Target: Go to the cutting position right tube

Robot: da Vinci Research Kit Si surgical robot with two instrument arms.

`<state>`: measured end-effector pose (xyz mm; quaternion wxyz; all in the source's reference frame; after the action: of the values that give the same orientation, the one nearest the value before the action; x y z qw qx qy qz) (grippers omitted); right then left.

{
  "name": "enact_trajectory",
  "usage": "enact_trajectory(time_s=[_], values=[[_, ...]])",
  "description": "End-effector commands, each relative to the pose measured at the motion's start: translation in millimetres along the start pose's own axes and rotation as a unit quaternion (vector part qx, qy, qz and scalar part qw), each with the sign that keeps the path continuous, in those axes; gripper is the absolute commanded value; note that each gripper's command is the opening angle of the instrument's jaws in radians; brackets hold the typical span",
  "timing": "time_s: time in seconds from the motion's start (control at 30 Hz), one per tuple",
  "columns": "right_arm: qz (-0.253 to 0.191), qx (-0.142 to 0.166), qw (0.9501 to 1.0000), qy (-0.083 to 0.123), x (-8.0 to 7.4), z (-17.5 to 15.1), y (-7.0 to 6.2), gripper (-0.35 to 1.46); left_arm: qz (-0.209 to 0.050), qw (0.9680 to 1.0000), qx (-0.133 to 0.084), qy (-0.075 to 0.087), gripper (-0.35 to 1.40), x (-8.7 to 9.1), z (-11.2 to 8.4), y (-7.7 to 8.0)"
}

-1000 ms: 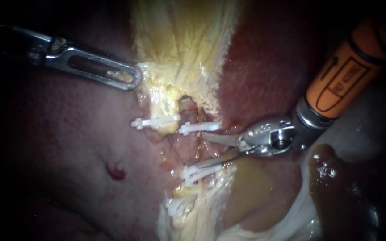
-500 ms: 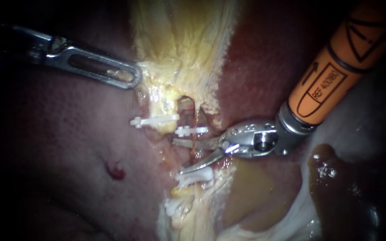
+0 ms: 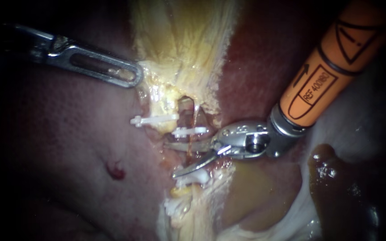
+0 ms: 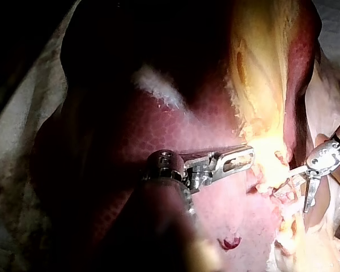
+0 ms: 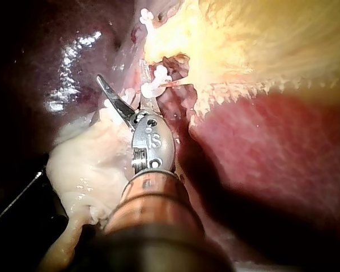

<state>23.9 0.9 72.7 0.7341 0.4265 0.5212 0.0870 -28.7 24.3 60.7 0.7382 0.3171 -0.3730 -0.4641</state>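
The right tube (image 3: 194, 117) runs thin and reddish down a hollow in the yellow tissue (image 3: 179, 49). A white clip (image 3: 188, 131) crosses it higher up and more white clips (image 3: 194, 177) lie lower down. My right instrument (image 3: 170, 159) comes in from the upper right on an orange shaft. Its two blades are open, one on each side of the tube between the upper and lower clips. The right wrist view shows the same blades (image 5: 122, 79) spread beside a clip (image 5: 154, 85). My left instrument (image 3: 132, 76) is shut on the edge of the yellow tissue, as the left wrist view (image 4: 242, 160) also shows.
Another white clip (image 3: 153, 120) sits on the left tube. Pink liver (image 3: 68, 147) with a small red spot (image 3: 115, 171) lies to the left, darker liver (image 3: 255, 67) to the right. A brown-yellow pool (image 3: 251, 192) and pale tissue (image 3: 300, 214) lie under the right instrument.
My right instrument has slid left along the tissue; its open blades, earlier short of the tube, now reach across it between the clips. The left instrument has held still.
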Motion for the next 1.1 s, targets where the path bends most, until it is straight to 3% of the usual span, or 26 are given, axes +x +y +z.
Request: enact_trajectory(time_s=[0.03, 0.33, 0.5, 0.9, 1.1], values=[[0.0, -0.001, 1.0, -0.001, 0.0, 0.2, 0.0, 1.36, 0.0, 1.0, -0.001, 0.0, -0.35, 0.0, 0.1, 0.0], [0.014, -0.006, 0.9998, 0.009, 0.3, 2.2, 0.6, 1.36, 0.0, 1.0, -0.001, 0.0, -0.35, 0.0, 0.2, 0.0], [0.014, -0.003, 0.9998, 0.016, 0.8, 2.2, 0.3, 1.36, 0.0, 1.0, -0.001, 0.0, -0.35, 0.0, 0.2, 0.0], [0.017, 0.011, 0.9993, 0.032, 2.9, 0.9, -2.4, 1.37, 0.0, 1.0, -0.001, 0.0, -0.35, 0.1, -0.1, 0.1], [0.018, 0.012, 0.9992, 0.032, 3.3, 0.7, -2.9, 1.37, 0.0, 1.0, 0.0, 0.0, -0.35, 0.1, -0.1, 0.2]])
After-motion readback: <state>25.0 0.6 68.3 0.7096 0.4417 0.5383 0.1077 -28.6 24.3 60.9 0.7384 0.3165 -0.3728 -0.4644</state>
